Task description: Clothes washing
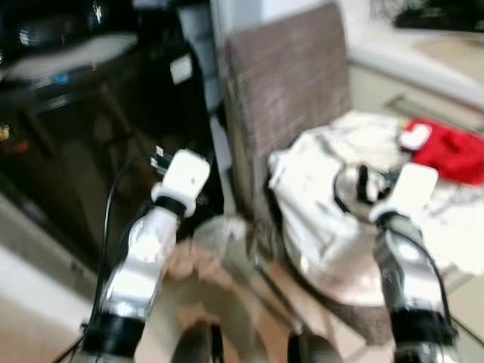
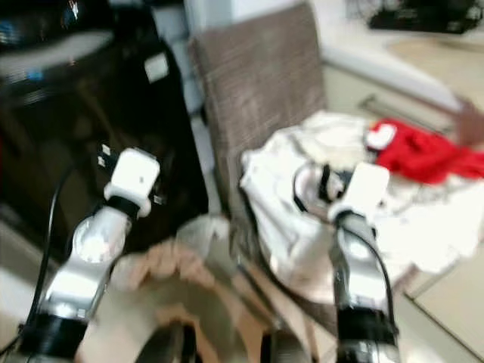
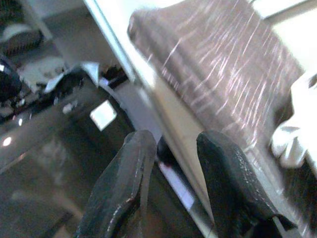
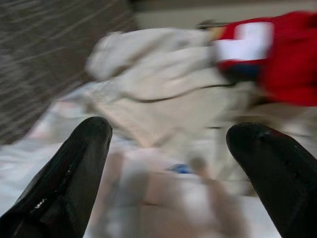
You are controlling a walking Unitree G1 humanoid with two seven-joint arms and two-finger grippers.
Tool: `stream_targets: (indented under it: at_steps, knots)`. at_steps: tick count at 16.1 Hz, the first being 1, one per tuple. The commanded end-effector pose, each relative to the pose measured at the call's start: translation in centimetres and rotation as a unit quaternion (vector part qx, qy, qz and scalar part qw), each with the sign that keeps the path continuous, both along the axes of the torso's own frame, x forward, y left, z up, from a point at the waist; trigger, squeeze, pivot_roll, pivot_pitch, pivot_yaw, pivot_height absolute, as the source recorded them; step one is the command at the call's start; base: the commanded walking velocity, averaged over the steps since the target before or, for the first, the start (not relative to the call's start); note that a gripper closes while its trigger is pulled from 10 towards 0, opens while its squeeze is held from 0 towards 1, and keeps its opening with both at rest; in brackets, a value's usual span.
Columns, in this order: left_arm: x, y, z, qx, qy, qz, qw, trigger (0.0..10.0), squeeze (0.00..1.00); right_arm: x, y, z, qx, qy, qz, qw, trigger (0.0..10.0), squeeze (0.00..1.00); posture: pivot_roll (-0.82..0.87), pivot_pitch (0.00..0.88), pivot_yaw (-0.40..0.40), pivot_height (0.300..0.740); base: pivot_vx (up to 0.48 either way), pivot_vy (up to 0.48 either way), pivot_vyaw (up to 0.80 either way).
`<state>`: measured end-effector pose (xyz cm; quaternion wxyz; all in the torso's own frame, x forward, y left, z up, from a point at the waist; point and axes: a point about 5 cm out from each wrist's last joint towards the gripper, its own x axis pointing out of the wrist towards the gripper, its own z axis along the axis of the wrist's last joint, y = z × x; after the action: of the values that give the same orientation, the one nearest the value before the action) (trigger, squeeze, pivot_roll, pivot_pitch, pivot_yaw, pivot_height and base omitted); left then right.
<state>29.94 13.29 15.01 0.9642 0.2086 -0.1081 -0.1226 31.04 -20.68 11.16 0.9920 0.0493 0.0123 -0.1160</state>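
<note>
Laundry pile waiting on the chair, robot lining up

Big dark washing machine [image 1: 83,144] sits left of the chair [image 1: 291,83], where the white clothes [image 1: 325,197] and a red garment [image 1: 451,151] are heaped. Right gripper [image 4: 171,163] hovers spread wide, empty; left gripper [image 3: 171,163] narrowly parted, empty. Blurry approach, so it could snag several pieces at once.

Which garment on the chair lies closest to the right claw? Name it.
The white garment, right under the right claw; the red garment lies farther off.
</note>
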Motion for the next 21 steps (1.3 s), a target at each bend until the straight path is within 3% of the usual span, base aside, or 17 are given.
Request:
stream_targets:
  at_steps: [1, 7, 11, 18, 21]
  knots:
    - [0.1, 0.5, 0.0, -0.005, 0.003, 0.011, 1.0, 10.0, 0.0, 0.2, 0.2, 0.3, 0.005, -0.003, 0.008, 1.0, 10.0, 0.0, -0.13, 0.041, 0.068, 0.679, 0.0, 0.0, 0.0]
    - [0.1, 0.3, -0.3, -0.012, 0.005, 0.01, 1.0, 10.0, 0.0, 0.6, -0.1, 0.6, -0.01, -0.003, 0.014, 1.0, 10.0, 0.0, -0.14, 0.035, 0.059, 0.679, 0.0, 0.0, 0.0]
    - [0.1, 0.3, -0.2, -0.007, 0.003, 0.008, 1.0, 10.0, 0.0, 0.8, 0.5, 0.9, -0.045, -0.008, 0.035, 0.998, 10.0, 0.0, -0.14, 0.028, 0.052, 0.689, 0.0, 0.0, 0.0]
    - [-0.1, 0.2, -0.4, -0.006, 0.006, 0.003, 1.0, 10.0, 0.0, 0.6, 0.1, 0.1, -0.01, 0.006, 0.022, 1.0, 10.0, 0.0, -0.13, 0.034, 0.054, 0.74, 0.0, 0.0, 0.0]
    - [0.0, 0.1, -0.5, -0.006, 0.009, 0.0, 1.0, 10.0, 0.0, 0.7, 0.3, 0.1, -0.01, 0.004, 0.029, 1.0, 10.0, 0.0, -0.17, 0.038, 0.071, 0.74, 0.0, 0.0, 0.0]
